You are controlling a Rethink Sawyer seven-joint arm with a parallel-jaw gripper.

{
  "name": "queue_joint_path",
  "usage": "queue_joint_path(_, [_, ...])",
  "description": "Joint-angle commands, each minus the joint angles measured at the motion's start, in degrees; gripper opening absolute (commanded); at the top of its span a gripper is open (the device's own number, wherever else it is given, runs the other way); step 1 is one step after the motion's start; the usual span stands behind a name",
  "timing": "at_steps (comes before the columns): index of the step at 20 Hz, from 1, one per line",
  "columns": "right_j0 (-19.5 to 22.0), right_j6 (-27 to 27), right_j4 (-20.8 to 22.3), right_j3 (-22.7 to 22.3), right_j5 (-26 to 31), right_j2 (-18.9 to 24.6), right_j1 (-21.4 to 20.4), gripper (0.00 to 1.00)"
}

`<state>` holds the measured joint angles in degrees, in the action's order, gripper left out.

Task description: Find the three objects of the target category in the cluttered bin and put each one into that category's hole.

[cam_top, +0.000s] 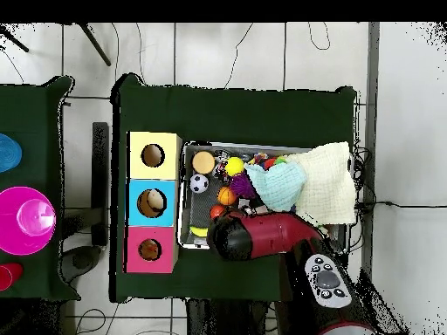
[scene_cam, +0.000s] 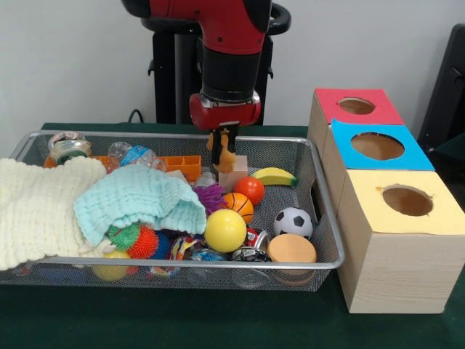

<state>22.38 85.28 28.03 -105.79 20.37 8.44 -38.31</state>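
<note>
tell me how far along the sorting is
Done: can't confirm anything sorted; the overhead view hints at something inside the red hole, unclear what. In hand: the gripper hangs low over the bin's far side holding a tan toy. Left: the bin is crowded with balls and cloths.

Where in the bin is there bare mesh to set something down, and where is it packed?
Bare mesh in the bin shows mainly along the side nearest the boxes, past the banana and soccer ball. The middle is packed with balls around the yellow ball; cloths cover the opposite half. The pincer hangs over the far middle.
</note>
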Motion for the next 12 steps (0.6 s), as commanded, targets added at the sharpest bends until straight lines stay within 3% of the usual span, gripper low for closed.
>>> queue_joint_path(1, [-0.3, 3.6, -4.5, -2.6, 9.9, 3.5, -5.0, 0.0])
queue_joint_path(12, [-4.1, 6.3, -8.3, -3.6, 13.7, 2.7, -9.0, 0.0])
